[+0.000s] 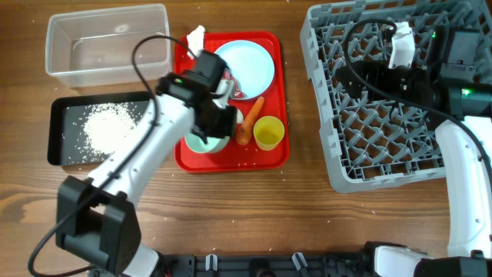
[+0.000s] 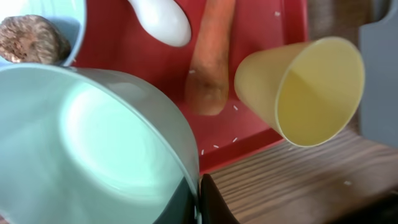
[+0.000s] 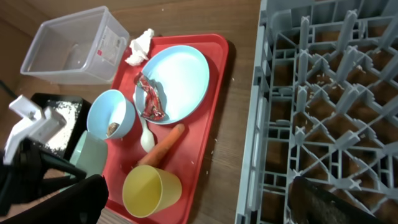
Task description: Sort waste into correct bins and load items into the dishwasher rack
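Observation:
My left gripper [image 2: 200, 202] is shut on the rim of the pale green bowl [image 2: 93, 143], at the front left of the red tray [image 1: 231, 160]. Beside it lie the orange carrot [image 2: 211, 62], the yellow cup [image 2: 305, 87] standing upright and the white spoon [image 2: 158, 18]. The brown lump [image 2: 31, 37] sits in the pale blue bowl [image 3: 112, 115]. The red-and-white wrapper [image 3: 151, 99] lies on the blue plate [image 3: 180, 78]. The tissue [image 3: 140, 46] is at the tray's far corner. Rice [image 1: 108, 127] lies in the black tray [image 1: 55, 131]. My right gripper [image 3: 199, 205] is open and empty over the rack [image 1: 384, 100].
The clear tub [image 1: 108, 42] stands at the back left, behind the black tray. A few rice grains are scattered on the red tray and on the wooden table between tray and rack. The right arm's cables lie across the rack's back.

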Available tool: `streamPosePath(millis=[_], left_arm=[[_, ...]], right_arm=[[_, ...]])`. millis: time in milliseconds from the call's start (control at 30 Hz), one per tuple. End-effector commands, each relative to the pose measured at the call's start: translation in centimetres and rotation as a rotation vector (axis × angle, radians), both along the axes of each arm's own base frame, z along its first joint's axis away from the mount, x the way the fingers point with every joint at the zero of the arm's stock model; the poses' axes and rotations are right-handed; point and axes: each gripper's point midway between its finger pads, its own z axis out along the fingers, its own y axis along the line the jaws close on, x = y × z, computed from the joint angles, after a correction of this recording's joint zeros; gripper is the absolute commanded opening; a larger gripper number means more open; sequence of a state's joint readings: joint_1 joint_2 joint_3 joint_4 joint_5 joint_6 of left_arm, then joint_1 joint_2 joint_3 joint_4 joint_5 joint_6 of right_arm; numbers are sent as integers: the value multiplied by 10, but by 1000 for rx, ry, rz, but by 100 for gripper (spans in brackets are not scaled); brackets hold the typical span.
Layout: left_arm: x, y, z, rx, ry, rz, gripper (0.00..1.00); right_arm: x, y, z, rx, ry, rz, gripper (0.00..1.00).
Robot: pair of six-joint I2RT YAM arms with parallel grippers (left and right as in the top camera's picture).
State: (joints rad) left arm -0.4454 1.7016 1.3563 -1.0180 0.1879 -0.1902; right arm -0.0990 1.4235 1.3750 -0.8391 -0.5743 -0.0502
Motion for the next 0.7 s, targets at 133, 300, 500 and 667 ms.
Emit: streamPosePath(millis=[133, 300, 500, 667], left_arm=[[-17, 11, -46, 331, -5, -3, 4], [-21, 14, -66, 358, 35, -9, 72], [90, 0, -12, 227, -325, 42, 90], [133, 21, -66, 202, -310, 64, 65]], right_arm=[[0, -7, -4, -38, 25, -29, 96], [0, -11, -6, -56, 34, -44, 96], [1, -11, -6, -56, 31, -44, 97], [1, -12, -6, -65, 31, -50, 96]])
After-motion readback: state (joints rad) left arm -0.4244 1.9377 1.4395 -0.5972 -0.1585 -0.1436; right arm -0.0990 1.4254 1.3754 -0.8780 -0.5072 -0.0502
